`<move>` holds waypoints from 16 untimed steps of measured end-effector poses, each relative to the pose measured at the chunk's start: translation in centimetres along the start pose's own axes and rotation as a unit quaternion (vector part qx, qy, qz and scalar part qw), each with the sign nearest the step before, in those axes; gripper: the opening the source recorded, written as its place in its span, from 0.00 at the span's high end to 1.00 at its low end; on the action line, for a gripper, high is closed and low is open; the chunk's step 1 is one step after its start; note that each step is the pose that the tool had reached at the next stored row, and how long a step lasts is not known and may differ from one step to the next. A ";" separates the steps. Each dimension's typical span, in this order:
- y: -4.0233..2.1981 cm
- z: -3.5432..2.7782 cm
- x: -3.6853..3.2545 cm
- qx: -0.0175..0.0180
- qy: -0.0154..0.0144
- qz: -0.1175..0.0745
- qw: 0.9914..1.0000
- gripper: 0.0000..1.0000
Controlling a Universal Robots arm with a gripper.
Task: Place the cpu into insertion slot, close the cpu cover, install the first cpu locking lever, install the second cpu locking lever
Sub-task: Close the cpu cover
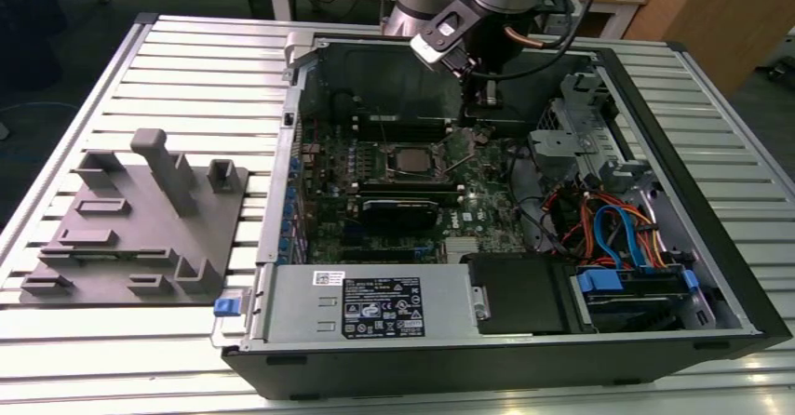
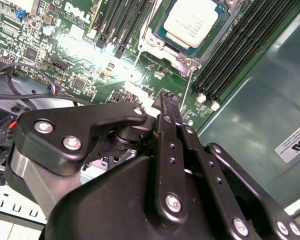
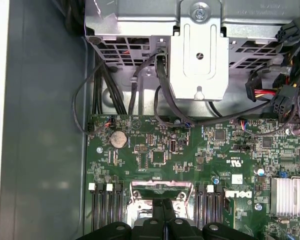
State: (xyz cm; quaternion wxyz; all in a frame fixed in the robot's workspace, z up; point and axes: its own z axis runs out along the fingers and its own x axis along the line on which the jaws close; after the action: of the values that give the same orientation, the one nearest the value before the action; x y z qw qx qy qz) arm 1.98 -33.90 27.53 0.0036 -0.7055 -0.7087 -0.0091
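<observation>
The computer case [image 1: 497, 364] lies open on its side on the slatted metal table [image 1: 186, 52], and a grey fixture tray [image 1: 137, 247] sits well apart from it at the exterior view's left. Over the far part of the case the arm reaches down, and its gripper [image 1: 472, 117] hangs just above the green motherboard [image 3: 190, 155], a little beyond the insertion slot [image 1: 384, 160] and off to the exterior view's right. The cpu [image 1: 408, 159] is already seated in that slot, its dull silver top facing up. In the second wrist view the cpu cover [image 2: 175, 54] lies flat around the chip as a silver frame, with the metal top showing through its window. Two thin wire levers [image 2: 139, 50] run out from the socket's corners across the board, and I cannot tell whether either is hooked down. The black fingers [image 2: 166, 130] are pressed together with nothing between them, their tips near the socket but not touching the chip. In the first wrist view those closed tips hang by the silver edge of the socket frame, with black memory slots [image 3: 106, 207] to either side and a round coin battery [image 3: 119, 138] farther along the board. A grey power supply [image 1: 360, 308] fills the near end of the case.
</observation>
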 end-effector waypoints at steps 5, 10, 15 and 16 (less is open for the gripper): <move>0.28 0.00 0.00 0.000 0.000 0.000 1.000 0.90; 0.48 0.00 0.00 0.000 0.000 0.000 1.000 0.90; 0.57 0.00 0.00 0.000 0.000 0.000 1.000 0.90; 0.57 0.00 0.00 0.000 0.000 0.000 1.000 0.90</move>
State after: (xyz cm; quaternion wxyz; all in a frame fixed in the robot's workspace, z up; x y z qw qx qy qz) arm 2.56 -33.90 27.54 0.0036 -0.7055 -0.7087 -0.0091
